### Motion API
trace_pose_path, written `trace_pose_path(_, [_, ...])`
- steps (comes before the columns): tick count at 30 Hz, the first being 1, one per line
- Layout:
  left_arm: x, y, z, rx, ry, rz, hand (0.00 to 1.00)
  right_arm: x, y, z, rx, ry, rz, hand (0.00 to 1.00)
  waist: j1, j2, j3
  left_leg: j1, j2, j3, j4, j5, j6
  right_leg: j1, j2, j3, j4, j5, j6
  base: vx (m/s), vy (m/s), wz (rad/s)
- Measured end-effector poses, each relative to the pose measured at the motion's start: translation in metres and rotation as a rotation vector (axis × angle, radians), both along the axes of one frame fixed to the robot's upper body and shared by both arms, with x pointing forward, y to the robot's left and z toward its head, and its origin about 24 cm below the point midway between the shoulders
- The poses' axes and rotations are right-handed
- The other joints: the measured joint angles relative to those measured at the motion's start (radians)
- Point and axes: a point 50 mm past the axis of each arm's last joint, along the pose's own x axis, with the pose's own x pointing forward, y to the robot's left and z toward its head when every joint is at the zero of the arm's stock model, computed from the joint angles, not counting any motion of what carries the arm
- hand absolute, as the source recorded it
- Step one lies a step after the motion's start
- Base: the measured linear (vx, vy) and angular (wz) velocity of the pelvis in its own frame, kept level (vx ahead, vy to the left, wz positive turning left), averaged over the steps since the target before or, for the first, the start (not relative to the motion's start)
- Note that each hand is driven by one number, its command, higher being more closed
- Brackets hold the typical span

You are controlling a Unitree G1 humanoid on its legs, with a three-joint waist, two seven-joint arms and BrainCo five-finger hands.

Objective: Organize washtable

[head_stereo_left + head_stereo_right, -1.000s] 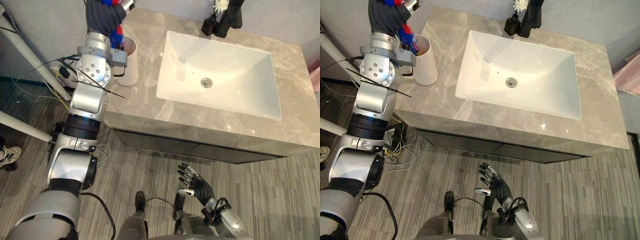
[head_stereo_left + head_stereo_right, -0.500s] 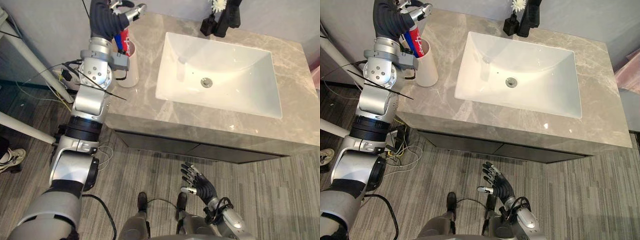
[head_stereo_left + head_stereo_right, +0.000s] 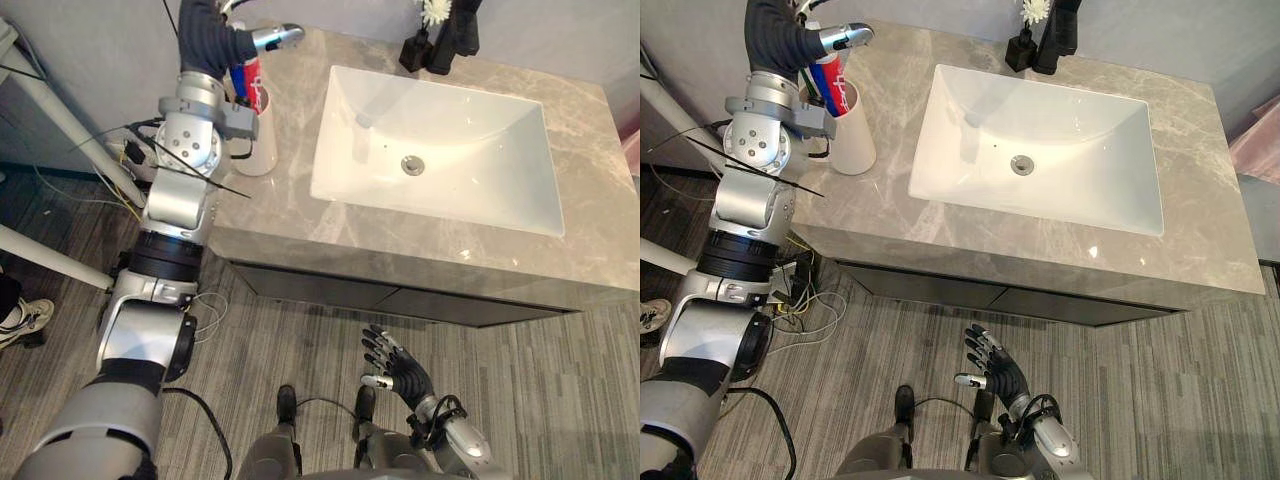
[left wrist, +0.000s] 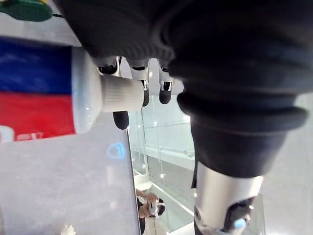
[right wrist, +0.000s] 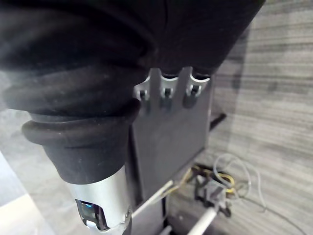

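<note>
Tube (image 3: 831,78): stood tilted in the cup, red-and-blue body rising above the rim; in the left wrist view its white cap lay close by the hand.
Cup (image 3: 259,143): white, upright on the counter (image 3: 285,205), just left of the sink (image 3: 455,125), near the counter's left edge.
Left hand (image 3: 226,40): raised directly over the cup, left of the sink's back corner; it was open and no longer gripped the tube.
Right hand (image 3: 400,373): low over the floor (image 3: 560,380), in front of the sink and well apart from it; fingers spread wide, holding nothing.
Vase (image 3: 415,50): black, with a white flower (image 3: 437,10), on the counter behind the sink.
</note>
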Motion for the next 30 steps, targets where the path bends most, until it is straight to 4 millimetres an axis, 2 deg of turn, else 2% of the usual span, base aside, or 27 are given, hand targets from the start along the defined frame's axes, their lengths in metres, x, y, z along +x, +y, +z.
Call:
trace_pose_path(2, [-0.013, 0.002, 0.017, 0.008, -0.081, -0.017, 0.0, -0.001, -0.001, -0.002, -0.004, 0.011, -0.001, 0.0, 0.005, 0.008, -0.005, 0.0, 0.0, 0.0, 0.0, 0.0, 0.0, 0.0, 0.0, 0.0, 0.0, 0.0, 0.0, 0.0, 0.0, 0.0])
trace_pose_path(4, [-0.043, 0.009, 0.042, -0.001, -0.251, -0.049, 0.0, -0.001, -0.002, -0.003, -0.006, 0.013, -0.006, 0.0, 0.021, 0.021, -0.013, 0.003, 0.001, 0.0, 0.0, 0.0, 0.0, 0.002, 0.001, 0.0, 0.0, 0.0, 0.0, 0.0, 0.0, 0.0])
trace_pose_path(5, [-0.051, 0.012, 0.048, -0.007, -0.291, -0.049, 0.0, -0.001, -0.003, -0.002, -0.005, 0.012, -0.009, 0.0, 0.022, 0.022, -0.014, 0.007, 0.001, 0.001, -0.001, 0.0, 0.0, 0.007, 0.001, -0.002, 0.0, 0.0, 0.0, 0.0, 0.0, 0.04])
trace_pose_path(6, [-0.07, 0.022, 0.061, -0.021, -0.389, -0.033, 0.0, 0.0, -0.004, -0.002, -0.007, 0.011, -0.018, 0.0, 0.023, 0.025, -0.015, 0.023, 0.0, -0.002, -0.004, 0.0, 0.0, 0.021, 0.002, -0.007, 0.0, -0.003, -0.003, 0.0, 0.004, 0.05])
trace_pose_path(9, [-0.102, 0.042, 0.078, -0.012, -0.537, 0.018, 0.0, 0.001, -0.01, -0.002, -0.014, 0.009, -0.038, 0.0, 0.023, 0.031, -0.027, 0.031, 0.0, -0.008, -0.007, 0.0, 0.0, 0.03, 0.002, -0.02, 0.006, -0.008, -0.009, -0.02, 0.008, 0.07])
trace_pose_path(11, [-0.118, 0.054, 0.08, 0.008, -0.596, 0.063, 0.0, 0.0, -0.012, -0.003, -0.018, 0.013, -0.047, 0.0, 0.026, 0.036, -0.04, 0.031, 0.001, -0.01, -0.007, 0.0, 0.0, 0.03, 0.001, -0.023, 0.008, -0.01, -0.011, -0.02, 0.014, 0.05])
trace_pose_path(14, [-0.133, 0.075, 0.07, 0.005, -0.623, 0.16, 0.0, -0.002, -0.013, -0.004, -0.018, 0.019, -0.049, 0.0, 0.034, 0.04, -0.07, 0.031, 0.001, -0.013, -0.008, 0.0, 0.0, 0.031, 0.001, -0.025, 0.008, -0.011, -0.011, 0.0, 0.004, 0.01])
trace_pose_path(16, [-0.139, 0.093, 0.053, -0.017, -0.598, 0.223, 0.0, -0.003, -0.012, -0.005, -0.014, 0.024, -0.053, 0.0, 0.039, 0.047, -0.082, 0.031, 0.0, -0.013, -0.008, 0.0, 0.0, 0.03, 0.001, -0.026, 0.007, -0.011, -0.011, 0.02, 0.005, 0.07])
trace_pose_path(17, [-0.135, 0.112, -0.029, -0.069, -0.314, 0.219, 0.0, -0.011, -0.019, -0.01, -0.027, 0.052, -0.1, 0.0, 0.052, 0.049, -0.088, 0.031, -0.001, -0.031, -0.008, 0.001, -0.001, 0.038, 0.0, -0.044, 0.007, -0.015, -0.014, 0.04, 0.01, 0.23])
trace_pose_path(18, [-0.131, 0.114, -0.046, -0.077, -0.232, 0.21, 1.0, -0.012, -0.02, -0.012, -0.033, 0.061, -0.106, 0.0, 0.051, 0.047, -0.089, 0.031, -0.001, -0.037, -0.008, 0.002, -0.002, 0.042, -0.001, -0.053, 0.006, -0.016, -0.015, 0.04, 0.013, 0.28])
trace_pose_path(20, [-0.129, 0.117, -0.059, -0.09, -0.167, 0.206, 1.0, -0.014, -0.02, -0.015, -0.033, 0.079, -0.114, 0.0, 0.052, 0.043, -0.092, 0.033, -0.001, -0.037, -0.008, 0.002, -0.003, 0.046, 0.0, -0.055, 0.007, -0.017, -0.017, 0.01, 0.006, 0.07])
trace_pose_path(22, [-0.135, 0.108, -0.098, -0.168, -0.052, 0.168, 1.0, -0.017, -0.021, -0.017, -0.033, 0.091, -0.129, 0.0, 0.047, 0.05, -0.108, 0.035, -0.003, -0.039, -0.009, 0.002, -0.003, 0.047, -0.005, -0.052, 0.008, -0.02, -0.015, 0.0, 0.0, 0.0])
trace_pose_path(24, [-0.146, 0.069, -0.175, -0.335, 0.252, 0.001, 1.0, -0.022, -0.025, -0.02, -0.032, 0.109, -0.168, 0.0, 0.045, 0.058, -0.112, 0.035, -0.008, -0.039, -0.009, 0.001, -0.002, 0.047, -0.012, -0.051, 0.008, -0.021, -0.012, 0.03, 0.026, 0.03])
trace_pose_path(26, [-0.151, 0.048, -0.214, -0.414, 0.462, -0.081, 1.0, -0.023, -0.025, -0.02, -0.031, 0.115, -0.169, 0.0, 0.046, 0.055, -0.111, 0.035, -0.007, -0.038, -0.009, 0.001, -0.002, 0.047, -0.014, -0.051, 0.009, -0.022, -0.012, 0.0, 0.017, 0.04])
trace_pose_path(27, [-0.153, 0.04, -0.228, -0.416, 0.548, -0.111, 1.0, -0.023, -0.024, -0.02, -0.035, 0.114, -0.168, 0.0, 0.048, 0.055, -0.111, 0.036, -0.004, -0.038, -0.009, 0.001, -0.003, 0.047, -0.014, -0.052, 0.015, -0.027, -0.005, -0.03, 0.002, 0.06])
trace_pose_path(30, [-0.152, 0.039, -0.226, -0.403, 0.548, -0.132, 1.0, -0.023, -0.025, -0.021, -0.04, 0.114, -0.167, 0.0, 0.046, 0.059, -0.112, 0.042, 0.001, -0.038, -0.01, 0.001, -0.004, 0.048, -0.011, -0.052, 0.028, -0.033, -0.002, -0.04, -0.007, 0.01])
